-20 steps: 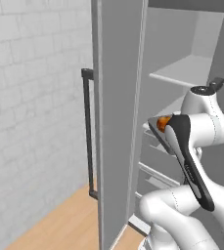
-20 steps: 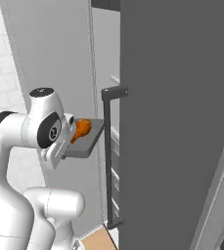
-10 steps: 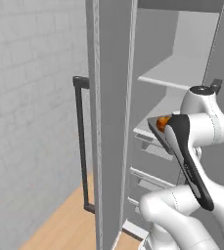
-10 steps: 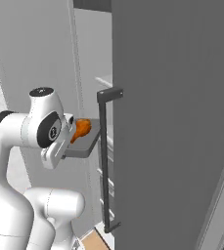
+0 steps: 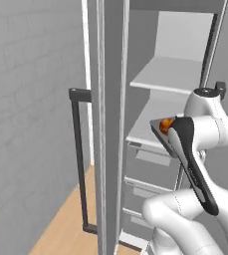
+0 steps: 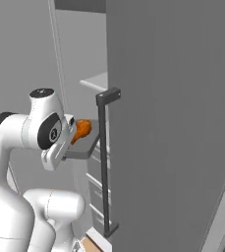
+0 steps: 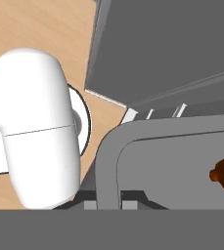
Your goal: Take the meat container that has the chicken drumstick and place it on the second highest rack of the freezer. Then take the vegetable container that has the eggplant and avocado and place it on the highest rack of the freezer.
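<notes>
**Drumstick tray held up at the open freezer**

We find no readable writing or labels. In the left base view the freezer (image 5: 110, 124) door stands edge-on, its dark handle (image 5: 78, 164) leftmost; further right lie the highest rack (image 5: 172, 74) and the second highest rack (image 5: 148, 130). The gripper (image 7: 111, 202), mostly cut off, is clamped on the meat container (image 7: 172, 161) rim. The chicken drumstick (image 6: 82, 129) lies inside, partly hidden by the arm.
</notes>
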Tool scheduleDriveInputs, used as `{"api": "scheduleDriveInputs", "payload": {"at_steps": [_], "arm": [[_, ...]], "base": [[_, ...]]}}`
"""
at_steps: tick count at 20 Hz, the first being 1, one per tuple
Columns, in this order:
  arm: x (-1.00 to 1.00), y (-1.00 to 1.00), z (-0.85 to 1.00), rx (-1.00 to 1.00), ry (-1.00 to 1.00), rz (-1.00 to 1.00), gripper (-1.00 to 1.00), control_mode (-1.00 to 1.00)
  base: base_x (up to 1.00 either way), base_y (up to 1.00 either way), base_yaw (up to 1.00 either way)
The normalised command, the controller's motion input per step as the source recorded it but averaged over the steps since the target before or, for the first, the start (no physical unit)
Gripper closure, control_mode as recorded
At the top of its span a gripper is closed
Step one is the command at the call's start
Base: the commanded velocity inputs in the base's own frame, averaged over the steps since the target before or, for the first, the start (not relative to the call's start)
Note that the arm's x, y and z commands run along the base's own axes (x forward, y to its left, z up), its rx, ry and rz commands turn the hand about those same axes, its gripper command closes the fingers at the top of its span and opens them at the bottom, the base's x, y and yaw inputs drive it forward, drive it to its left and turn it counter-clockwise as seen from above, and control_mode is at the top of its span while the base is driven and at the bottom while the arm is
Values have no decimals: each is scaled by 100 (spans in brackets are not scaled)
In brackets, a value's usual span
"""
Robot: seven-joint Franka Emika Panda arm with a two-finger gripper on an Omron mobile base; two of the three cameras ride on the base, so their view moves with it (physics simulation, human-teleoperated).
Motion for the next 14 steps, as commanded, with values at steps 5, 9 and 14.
{"api": "scheduleDriveInputs", "payload": {"at_steps": [5, 9, 14], "arm": [[0, 0, 0, 0, 0, 0, 100, 100], [0, 0, 0, 0, 0, 0, 100, 100], [0, 0, 0, 0, 0, 0, 100, 100]], "base": [[15, 53, -34], [5, 48, -33], [0, 39, -32]]}}
